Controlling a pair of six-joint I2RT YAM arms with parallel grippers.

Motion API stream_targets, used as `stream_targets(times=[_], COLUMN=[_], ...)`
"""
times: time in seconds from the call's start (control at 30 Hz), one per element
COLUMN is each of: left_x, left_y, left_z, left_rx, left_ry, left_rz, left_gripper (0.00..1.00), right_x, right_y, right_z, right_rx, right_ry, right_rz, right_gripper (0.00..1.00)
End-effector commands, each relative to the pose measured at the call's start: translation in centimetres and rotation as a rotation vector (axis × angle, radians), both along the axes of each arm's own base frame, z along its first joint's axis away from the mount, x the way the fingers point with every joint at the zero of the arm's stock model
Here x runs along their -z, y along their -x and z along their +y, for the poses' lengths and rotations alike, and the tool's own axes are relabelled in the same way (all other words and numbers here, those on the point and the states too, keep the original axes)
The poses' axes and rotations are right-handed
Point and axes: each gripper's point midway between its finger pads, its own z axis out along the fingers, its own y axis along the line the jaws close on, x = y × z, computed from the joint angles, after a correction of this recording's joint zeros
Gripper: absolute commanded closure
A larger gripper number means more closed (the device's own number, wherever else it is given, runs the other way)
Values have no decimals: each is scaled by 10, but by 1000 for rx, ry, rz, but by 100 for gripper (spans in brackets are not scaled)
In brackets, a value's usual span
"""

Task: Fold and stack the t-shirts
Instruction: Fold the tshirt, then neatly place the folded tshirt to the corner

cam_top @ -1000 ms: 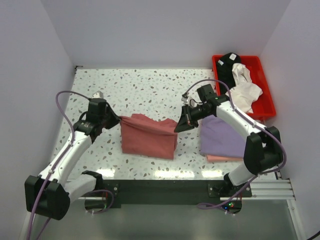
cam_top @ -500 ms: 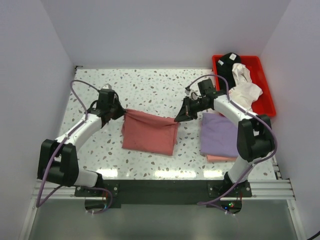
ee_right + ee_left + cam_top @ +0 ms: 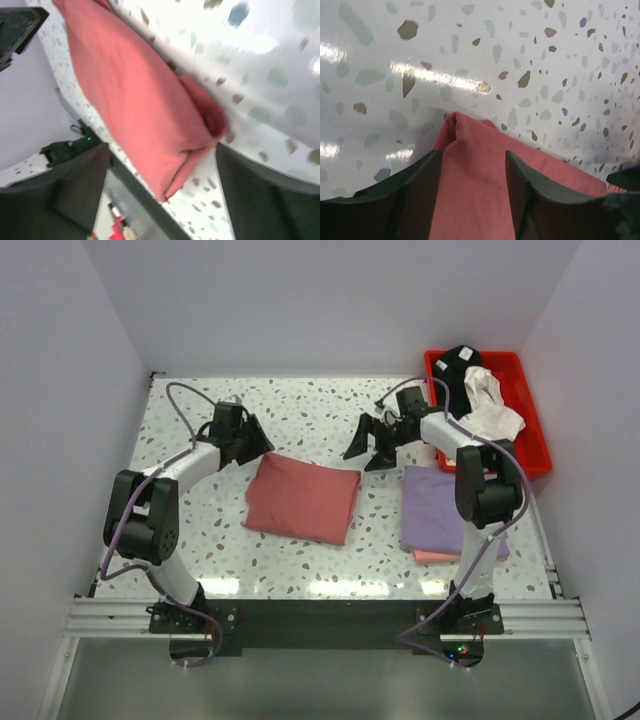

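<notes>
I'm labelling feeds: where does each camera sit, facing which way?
Top external: above, behind the bases, looking down on the table; both arms, left gripper, right gripper.
Left wrist: behind the left gripper, looking past its fingers at the dusty red shirt.
Right wrist: behind the right gripper, its fingers framing the shirt's other end.
Shared: all show the shirt.

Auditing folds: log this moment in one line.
red shirt: folded flat | left gripper: open | right gripper: open | lavender shirt: folded atop pink shirt
</notes>
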Motion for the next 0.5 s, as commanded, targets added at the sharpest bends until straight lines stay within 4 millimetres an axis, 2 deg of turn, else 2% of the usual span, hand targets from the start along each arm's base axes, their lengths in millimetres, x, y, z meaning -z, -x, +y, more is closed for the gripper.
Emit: stream_targets(times=[0.0, 0.03, 0.1, 0.13, 0.17, 0.2, 0.23, 0.27, 0.3, 0.33, 0.37, 0.4, 0.43, 0.47], left_x=[-47, -53, -62, -75, -81, -77, -92, -93, -86, -94, -92, -82, -91, -89], left_y=[-39, -40, -38, -36, -33, -26, -21, -15, -6, 3, 10, 22, 31, 39], left_z=[-12, -13, -14, -14, -13, -12, -12, -12, -12, -11, -10, -7, -4, -1], left_rx=[51, 59, 66, 65, 65, 64, 63, 64, 71, 72, 73, 70, 63, 53], left_ry=[42, 48, 55, 61, 66, 67, 82, 88, 92, 100, 102, 98, 101, 98], left_rz=[-150, -163, -182, -210, -223, -218, -254, -260, -242, -250, -242, -216, -236, -234], left_gripper=[40, 27, 15, 3, 0, 0, 0, 0, 0, 0, 0, 0, 0, 0], right_x=[-27, -34, -50, -67, -74, -71, -86, -87, -80, -81, -97, -87, -94, -121], right_y=[-44, -48, -50, -48, -45, -34, -30, -24, -11, -1, 1, 20, 22, 30], right_z=[-4, -8, -11, -14, -16, -16, -24, -26, -29, -21, -35, -27, -25, -26], right_rx=[-16, 2, 2, 14, 12, 5, 35, 40, 46, 39, 109, 88, 109, 155], right_ry=[49, 75, 98, 112, 134, 163, 223, 253, 286, 318, 420, 506, 541, 520], right_rz=[-200, -225, -277, -321, -351, -351, -411, -425, -411, -438, -528, -570, -646, -741], right_gripper=[1, 1, 1, 1, 1, 1, 1, 1, 1, 1, 1, 1, 1, 1])
